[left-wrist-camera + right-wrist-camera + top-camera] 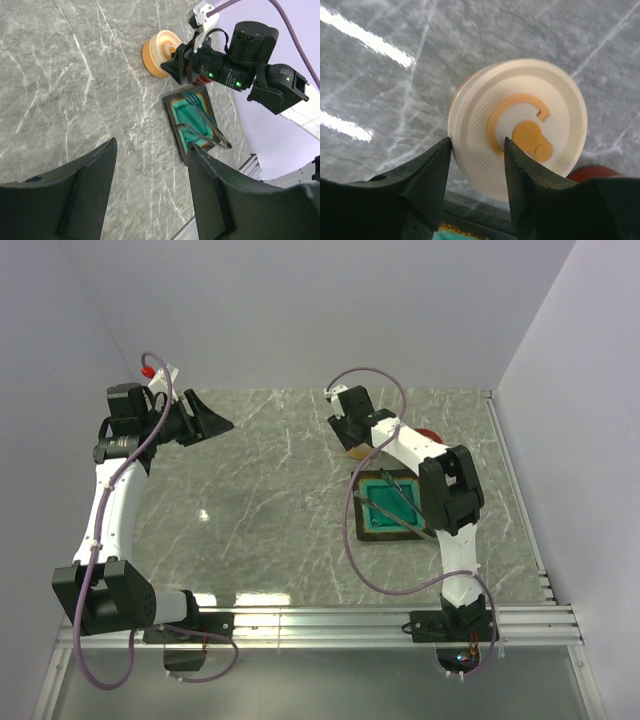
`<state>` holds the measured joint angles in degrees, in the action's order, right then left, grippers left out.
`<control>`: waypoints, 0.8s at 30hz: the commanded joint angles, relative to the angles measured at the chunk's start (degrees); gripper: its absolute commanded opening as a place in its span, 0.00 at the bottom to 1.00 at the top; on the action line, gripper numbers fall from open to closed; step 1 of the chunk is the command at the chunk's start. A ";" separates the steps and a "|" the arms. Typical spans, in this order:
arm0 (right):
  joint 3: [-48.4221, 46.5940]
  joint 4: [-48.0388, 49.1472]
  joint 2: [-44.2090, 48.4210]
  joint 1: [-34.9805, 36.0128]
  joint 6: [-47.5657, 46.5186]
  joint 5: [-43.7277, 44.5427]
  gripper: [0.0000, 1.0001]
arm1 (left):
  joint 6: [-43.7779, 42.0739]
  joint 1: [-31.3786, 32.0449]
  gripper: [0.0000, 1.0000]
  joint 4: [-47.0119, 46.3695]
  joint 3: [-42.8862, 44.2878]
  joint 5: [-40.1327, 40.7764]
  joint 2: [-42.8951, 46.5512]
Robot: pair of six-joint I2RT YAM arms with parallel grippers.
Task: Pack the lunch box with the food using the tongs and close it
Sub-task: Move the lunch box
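The lunch box [159, 52] is a round orange tub with a cream lid [520, 125] that has an orange ring handle. It stands on the marble table just beyond the teal tray [356, 515]. The silver tongs [400, 502] lie across that tray, also seen from the left wrist [225, 145]. My right gripper [477, 142] hovers open over the lid's near edge, one fingertip at the rim and one over the lid. My left gripper [152, 150] is open and empty, raised over bare table at the far left [205, 422]. The food is not in view.
A red-brown round object [428, 433] sits right of the lunch box, partly behind the right arm. The teal tray [172, 112] has a dark rim. White walls close the table at the back and both sides, and a metal rail [350, 620] runs along the near edge.
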<state>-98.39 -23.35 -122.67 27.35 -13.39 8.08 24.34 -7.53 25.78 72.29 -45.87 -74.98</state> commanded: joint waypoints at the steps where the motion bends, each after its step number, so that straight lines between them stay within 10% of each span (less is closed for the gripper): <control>1: 5.04 -10.66 -0.73 -2.13 0.56 0.36 0.51 | 1.06 -0.38 0.64 -2.93 1.27 -1.59 -0.34; 24: 12.43 -14.09 5.51 -4.42 -1.38 -1.84 0.44 | 2.12 -0.38 0.64 -4.07 1.10 -2.12 -0.17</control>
<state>-89.27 -27.27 -115.94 24.47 -15.11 6.35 25.82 -7.60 24.23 72.29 -46.46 -75.64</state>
